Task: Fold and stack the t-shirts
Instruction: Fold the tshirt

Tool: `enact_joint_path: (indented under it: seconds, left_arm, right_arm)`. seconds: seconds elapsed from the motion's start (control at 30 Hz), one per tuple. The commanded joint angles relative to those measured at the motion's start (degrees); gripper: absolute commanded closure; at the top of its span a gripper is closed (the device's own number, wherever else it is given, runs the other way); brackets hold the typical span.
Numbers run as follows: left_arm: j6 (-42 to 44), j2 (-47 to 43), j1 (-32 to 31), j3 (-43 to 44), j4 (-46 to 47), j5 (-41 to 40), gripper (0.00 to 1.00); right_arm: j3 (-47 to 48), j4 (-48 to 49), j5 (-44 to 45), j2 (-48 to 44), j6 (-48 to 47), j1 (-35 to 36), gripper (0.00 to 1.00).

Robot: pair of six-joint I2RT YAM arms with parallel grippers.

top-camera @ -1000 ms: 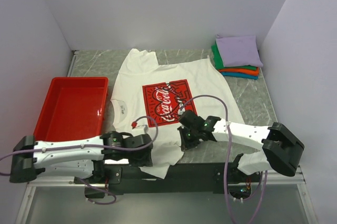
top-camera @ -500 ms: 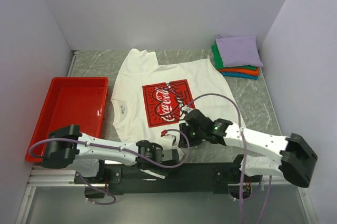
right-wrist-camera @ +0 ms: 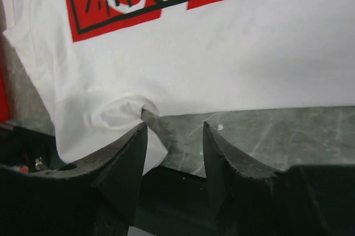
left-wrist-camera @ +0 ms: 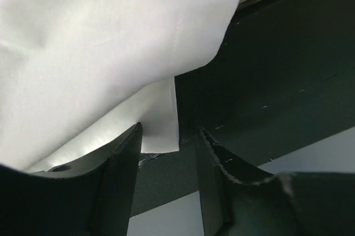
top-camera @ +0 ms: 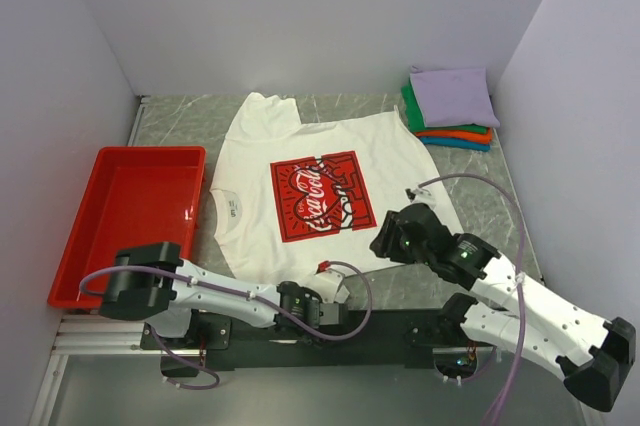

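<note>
Fingers (left-wrist-camera: 125,158) of the left gripper (left-wrist-camera: 169,133) stand parted at the limp near corner of the white t-shirt (top-camera: 380,146), gripping nothing. The shirt lies spread flat on the marbled table (top-camera: 480,186). That arm stretches low along the shirt's near edge. Right gripper (right-wrist-camera: 173,128) hovers open and empty beside its smooth hem. Folded tees (top-camera: 450,96) sit beyond its far-right corner.

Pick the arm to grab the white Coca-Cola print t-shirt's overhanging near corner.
Probably left: the open left gripper brackets that corner of the white cloth t-shirt; the open right gripper sits over bare grey marbled tabletop beside the hem.
</note>
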Motion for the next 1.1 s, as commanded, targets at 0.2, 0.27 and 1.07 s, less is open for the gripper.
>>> enact_joint_path:
  seconds: [0.2,0.27,1.07]
  left_arm:
    - [-3.3,0.4,-2.9,-0.6,-3.1,-4.9,0.94]
    - [-4.1,-2.0,-3.1,-1.1,-4.4,-5.8,0.99]
    - [-4.9,-36.3,-3.4,-5.9,-14.8,-2.8,0.99]
  right_arm:
    - [-1.7,-8.8,7.2,-4.6,5.5,-3.9,0.48]
    - [-2.0,-9.9,8.2,-5.6,6.7,-4.3,0.48]
    - [-7.2,-8.3,8.7,-1.6,13.9,-30.4,0.36]
